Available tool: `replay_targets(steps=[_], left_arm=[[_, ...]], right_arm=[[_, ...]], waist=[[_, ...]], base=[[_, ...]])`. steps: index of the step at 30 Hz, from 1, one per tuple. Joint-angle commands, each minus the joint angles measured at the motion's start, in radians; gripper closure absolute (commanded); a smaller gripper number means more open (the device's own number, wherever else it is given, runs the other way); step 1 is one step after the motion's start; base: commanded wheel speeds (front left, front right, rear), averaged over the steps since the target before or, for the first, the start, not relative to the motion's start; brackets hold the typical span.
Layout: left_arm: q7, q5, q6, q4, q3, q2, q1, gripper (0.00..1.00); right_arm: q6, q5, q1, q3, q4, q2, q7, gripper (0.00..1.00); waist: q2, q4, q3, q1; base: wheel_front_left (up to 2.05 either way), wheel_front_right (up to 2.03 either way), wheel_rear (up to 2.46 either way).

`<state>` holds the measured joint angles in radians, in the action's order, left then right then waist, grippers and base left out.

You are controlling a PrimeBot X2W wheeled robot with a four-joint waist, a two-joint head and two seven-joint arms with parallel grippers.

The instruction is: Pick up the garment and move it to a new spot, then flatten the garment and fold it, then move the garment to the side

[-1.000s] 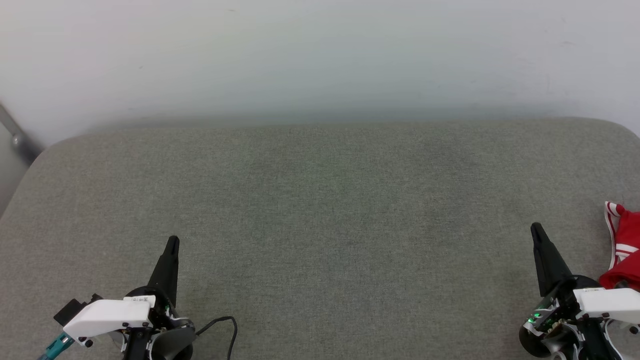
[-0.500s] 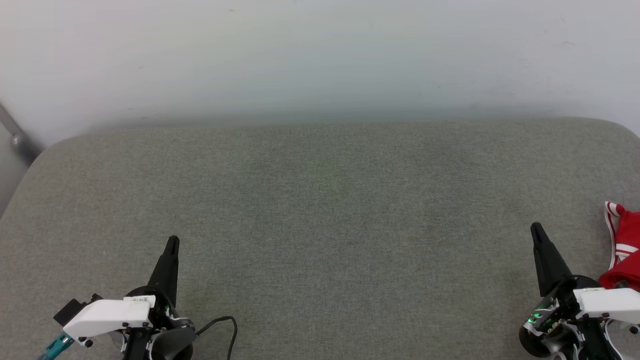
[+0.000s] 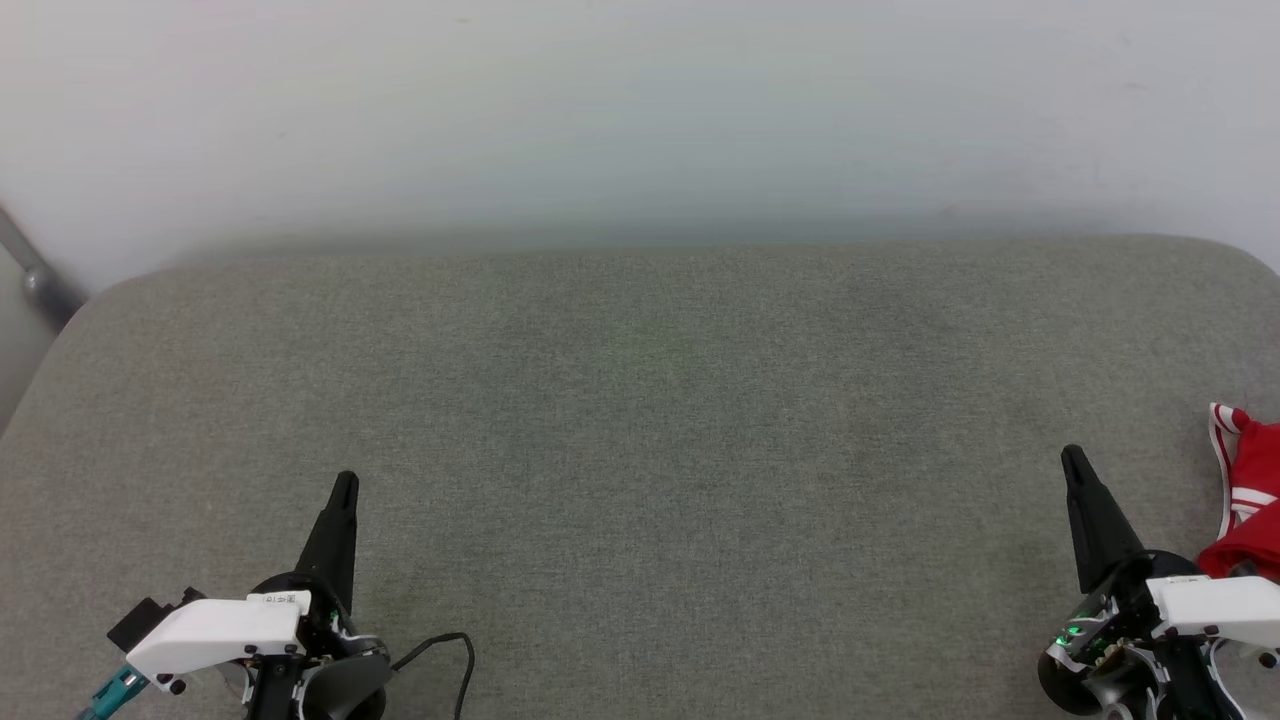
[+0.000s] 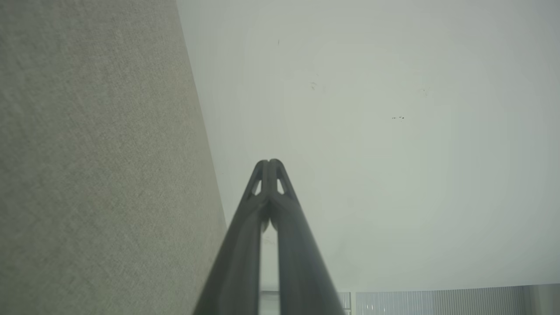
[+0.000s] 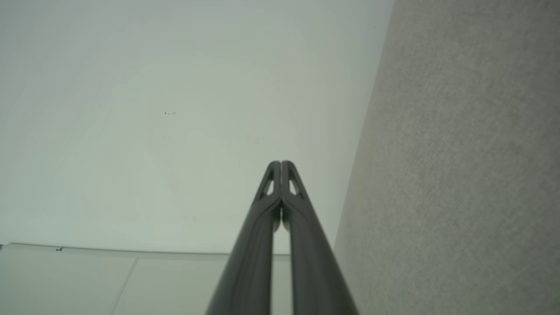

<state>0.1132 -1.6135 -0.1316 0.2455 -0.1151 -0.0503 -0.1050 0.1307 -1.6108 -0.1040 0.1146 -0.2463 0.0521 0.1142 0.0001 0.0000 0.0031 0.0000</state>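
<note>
The garment [image 3: 1250, 500] is a bunched red piece with red-white striped trim, lying at the far right edge of the head view and cut off by the frame. My right gripper [image 3: 1072, 458] stands just left of it, apart from the fabric, fingertips pressed together and holding nothing. At the lower left my left gripper [image 3: 345, 484] is likewise shut and empty. In the left wrist view the left gripper [image 4: 268, 162] points at the pale wall with its tips touching. The right gripper [image 5: 280, 164] looks the same in the right wrist view.
A grey-green fabric surface [image 3: 640, 420] with rounded corners spans the head view, backed by a pale wall [image 3: 640, 110]. A dark metal bar [image 3: 35, 270] crosses the far left corner. A black cable [image 3: 450, 645] loops beside my left wrist.
</note>
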Motion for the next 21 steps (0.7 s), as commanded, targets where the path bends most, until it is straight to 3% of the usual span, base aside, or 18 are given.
replay_targets(steps=[1,21], left_arm=[[0.005,0.002,-0.002,0.000,-0.003,0.002,-0.008,1.00],[0.005,0.002,-0.002,0.000,-0.004,0.002,-0.008,1.00]], right_arm=[[0.000,-0.004,-0.011,0.000,-0.001,-0.004,0.000,1.00],[0.000,-0.004,-0.011,0.000,-0.001,-0.004,0.000,1.00]], waist=[[-0.0001,0.000,0.000,0.0000],[-0.0001,0.000,0.000,0.0000]], base=[[0.00,0.00,0.00],[0.00,0.00,0.00]])
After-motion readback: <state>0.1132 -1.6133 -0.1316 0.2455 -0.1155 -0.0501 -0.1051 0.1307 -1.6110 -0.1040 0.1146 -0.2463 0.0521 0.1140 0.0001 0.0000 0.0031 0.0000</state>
